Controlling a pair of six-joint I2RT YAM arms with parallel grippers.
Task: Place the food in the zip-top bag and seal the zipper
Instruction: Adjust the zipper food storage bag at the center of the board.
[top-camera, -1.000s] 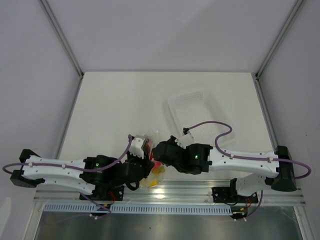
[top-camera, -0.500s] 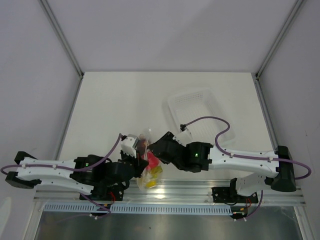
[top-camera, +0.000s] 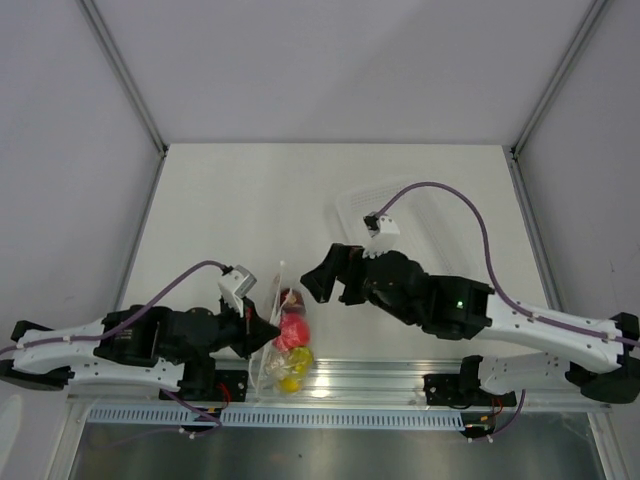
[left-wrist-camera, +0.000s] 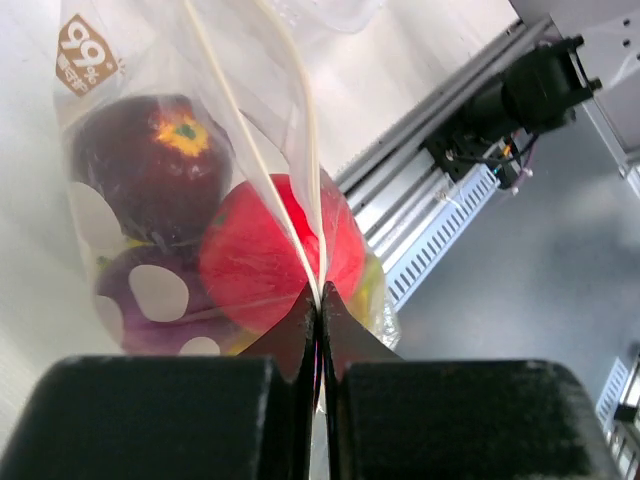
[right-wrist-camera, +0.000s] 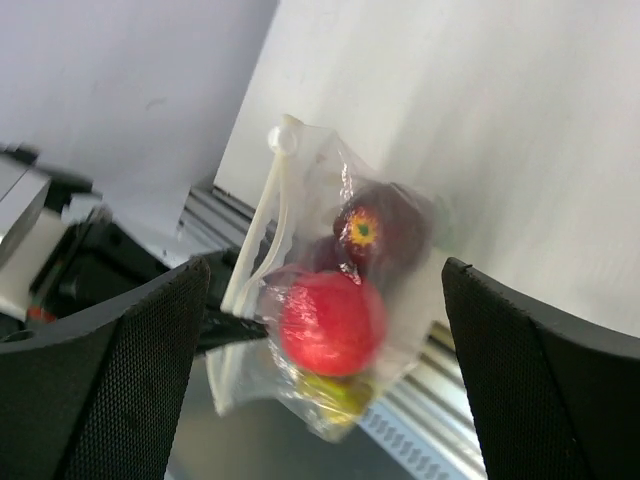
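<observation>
The zip-top bag (top-camera: 283, 342) hangs at the table's near edge with the food inside. Through the clear plastic I see a dark red apple (left-wrist-camera: 150, 160), a red round fruit (left-wrist-camera: 262, 262), a purple onion (left-wrist-camera: 140, 295) and a yellow piece (right-wrist-camera: 338, 392). My left gripper (left-wrist-camera: 318, 298) is shut on the white zipper (left-wrist-camera: 262, 150) strip at the bag's edge. In the top view the left gripper (top-camera: 262, 333) sits just left of the bag. My right gripper (top-camera: 320, 282) stands wide open, up and to the right of the bag and not touching it. Between its fingers (right-wrist-camera: 130, 370) the bag (right-wrist-camera: 395, 300) shows.
A translucent white tray (top-camera: 352, 208) lies at the back right, partly under the right arm's cable. An aluminium rail (top-camera: 400, 376) runs along the near table edge below the bag. Grey walls close in the left, back and right sides.
My right gripper opened, let go of the bag and drew back up and to the right. The left gripper closed on the zipper and carried the bag slightly left.
</observation>
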